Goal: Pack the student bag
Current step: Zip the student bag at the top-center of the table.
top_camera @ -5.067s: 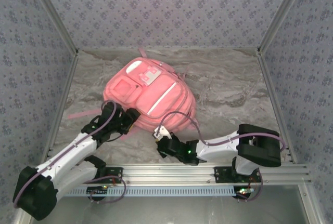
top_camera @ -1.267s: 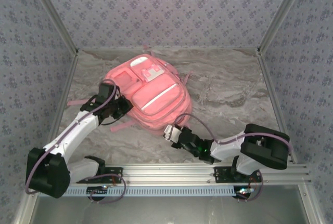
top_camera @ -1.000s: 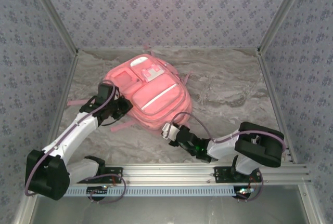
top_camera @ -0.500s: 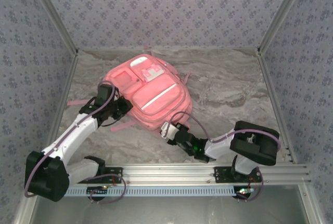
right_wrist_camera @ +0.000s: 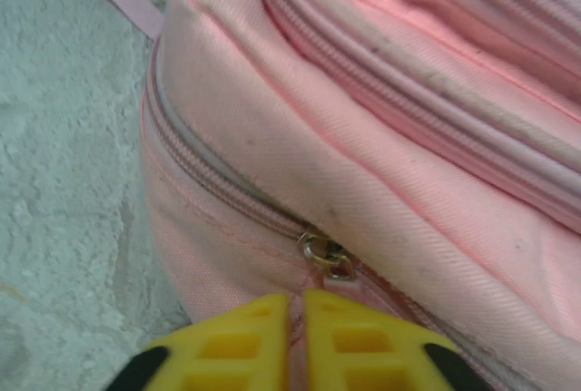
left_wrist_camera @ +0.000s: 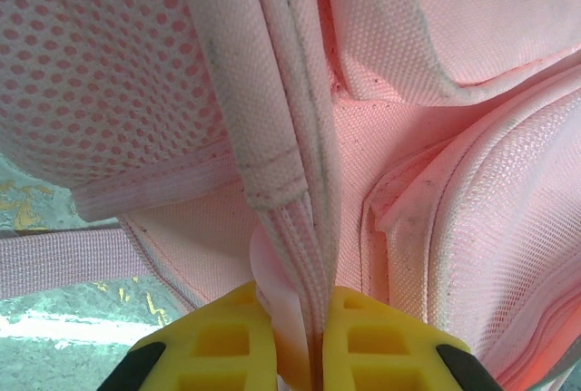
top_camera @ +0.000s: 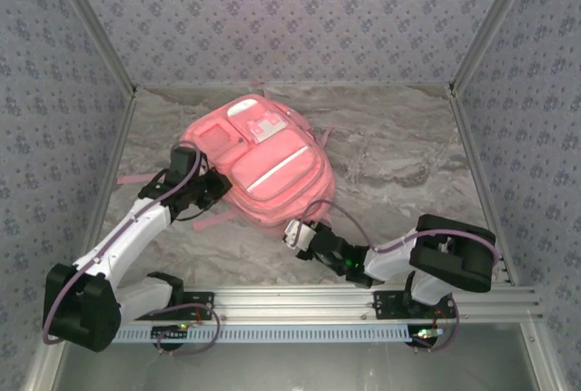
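– Student bag (top_camera: 263,164): where does it lie?
– On the tabletop (top_camera: 399,164), left of the middle, front pockets up. Its long axis runs from the far left toward the near right.
– And the hands?
– The left hand (left_wrist_camera: 304,323) is clamped on a pink seam (left_wrist_camera: 286,182) at the bag's left flank. The right hand (right_wrist_camera: 295,305) sits at the near right corner, its fingers drawn almost together with only a slit between them. Whether they pinch anything I cannot tell.
– What does the next move hinge on?
– The zip slider (right_wrist_camera: 325,258), I'd judge. It lies just beyond the right fingertips, and its track runs off to the left round the corner. The right hand is much the nearer one. The left, well apart, looks placed to brace the fabric.
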Available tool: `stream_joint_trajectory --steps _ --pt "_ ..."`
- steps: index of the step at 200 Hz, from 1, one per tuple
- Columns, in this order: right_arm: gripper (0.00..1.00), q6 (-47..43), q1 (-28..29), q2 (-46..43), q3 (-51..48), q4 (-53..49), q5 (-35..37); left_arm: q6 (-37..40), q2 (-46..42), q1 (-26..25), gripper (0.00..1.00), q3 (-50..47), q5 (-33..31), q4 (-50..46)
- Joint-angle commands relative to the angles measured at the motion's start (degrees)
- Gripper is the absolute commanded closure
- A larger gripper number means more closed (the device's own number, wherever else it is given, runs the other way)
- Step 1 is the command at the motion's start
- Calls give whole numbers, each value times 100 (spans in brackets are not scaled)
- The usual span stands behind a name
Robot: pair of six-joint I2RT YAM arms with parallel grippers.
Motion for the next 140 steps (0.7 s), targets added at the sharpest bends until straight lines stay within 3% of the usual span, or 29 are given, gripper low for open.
stream_joint_trajectory --steps 1,66,140 --pt "80 -97 11 233 76 311 187 32 -173 4 91 39 296 440" --pt "75 -522 250 366 -373 1768 1446 -102 -217 4 90 69 290 451" --pt "69 -815 409 1509 -3 2803 1829 -287 -226 4 90 68 353 527"
